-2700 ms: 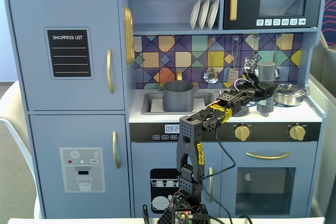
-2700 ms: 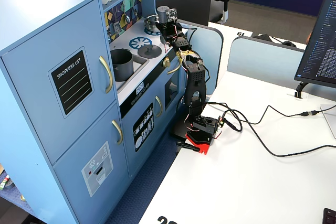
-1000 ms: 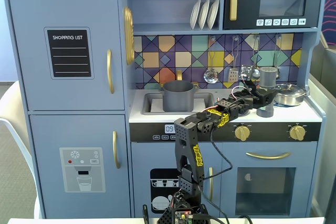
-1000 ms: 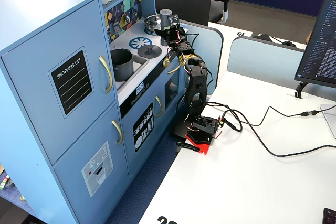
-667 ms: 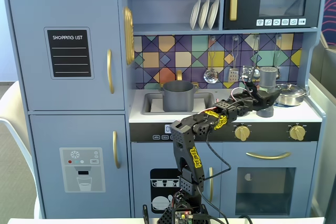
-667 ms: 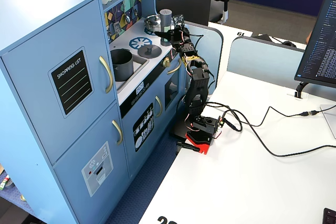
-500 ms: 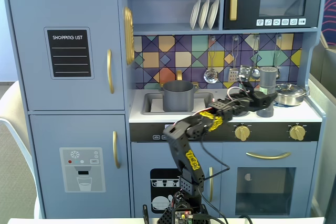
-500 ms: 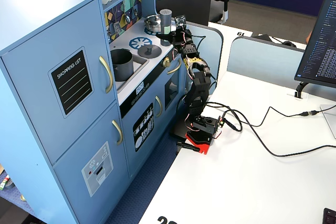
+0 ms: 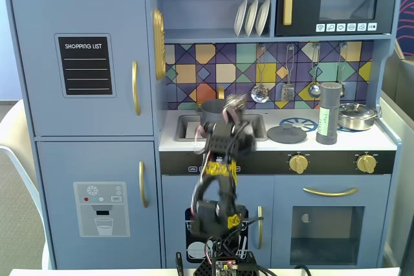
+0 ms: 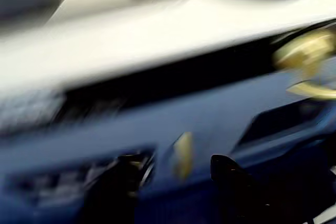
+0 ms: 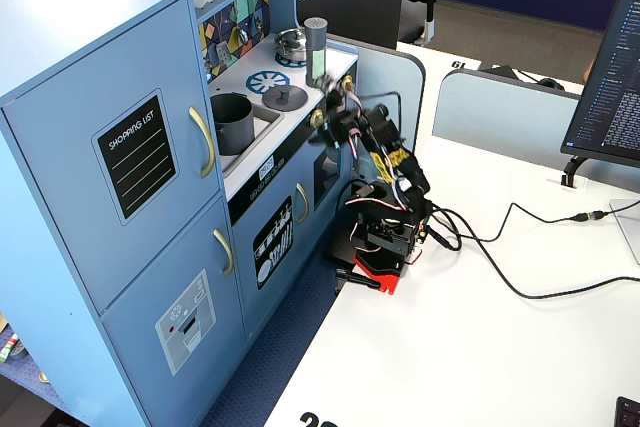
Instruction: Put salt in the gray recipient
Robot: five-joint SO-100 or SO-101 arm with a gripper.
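The salt is a tall grey cylinder shaker [image 9: 328, 114] standing on the stove top at the right, also in the other fixed view [image 11: 316, 51]. The gray recipient is a dark grey pot [image 11: 232, 122] in the sink, partly hidden behind my arm in a fixed view [image 9: 208, 108]. My gripper [image 9: 229, 109] is raised in front of the counter edge, blurred by motion, well to the left of the shaker. In the wrist view the gripper [image 10: 173, 160] shows two dark fingers [image 10: 231, 174] apart with nothing between them, facing the blue cabinet front.
A grey lid [image 9: 286, 134] lies on the counter between sink and shaker. A silver pot [image 9: 357, 116] sits at the far right of the stove. Gold knobs [image 9: 298, 163] and a door handle [image 9: 330, 191] line the kitchen front. Cables [image 11: 520, 282] run over the white table.
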